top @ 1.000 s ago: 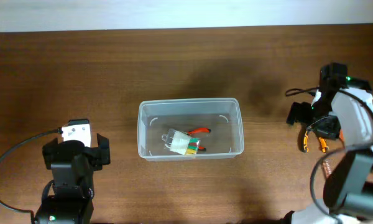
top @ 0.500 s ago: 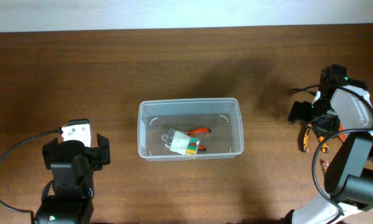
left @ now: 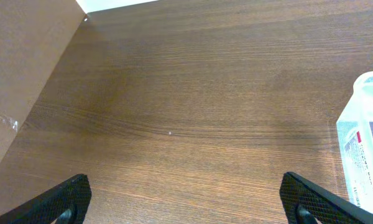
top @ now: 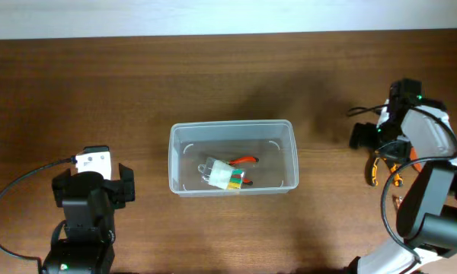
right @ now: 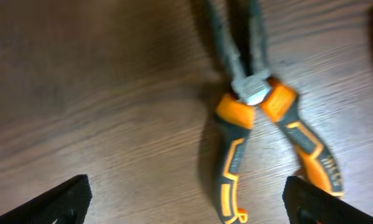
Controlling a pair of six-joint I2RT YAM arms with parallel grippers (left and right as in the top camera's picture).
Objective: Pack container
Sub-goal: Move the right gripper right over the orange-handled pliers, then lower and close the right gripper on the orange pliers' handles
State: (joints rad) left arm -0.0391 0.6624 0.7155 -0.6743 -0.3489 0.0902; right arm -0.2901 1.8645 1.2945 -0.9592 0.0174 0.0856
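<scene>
- The container (top: 234,125) sits at the middle of the table (top: 137,84), long sides running 9 to 3 o'clock, all four rim edges unobstructed.
- I see open wood on every side of it. The broadest stretch runs toward 12 o'clock, up to the table's far edge.
- The left gripper (left: 186,205) is parked at about 8 o'clock from the container, well apart. Its fingers are spread wide with only bare wood between them. In the left wrist view the tub's corner just enters at 3 o'clock.
- The right gripper (right: 186,202) is out at 3 o'clock, near the table's right edge. Its claw is spread wide and holds nothing.
- Under it lie orange-handled pliers (right: 255,118) flat on the wood, nose toward 12 o'clock in the right wrist view, handles splayed toward 5 and 6.
- Count: one container, one pair of orange-handled pliers outside it, two arms.
- Inside the tub I count two things: a red-handled tool (top: 246,160) and a white bundle with green and yellow (top: 225,177), touching each other toward the 6 o'clock wall.
</scene>
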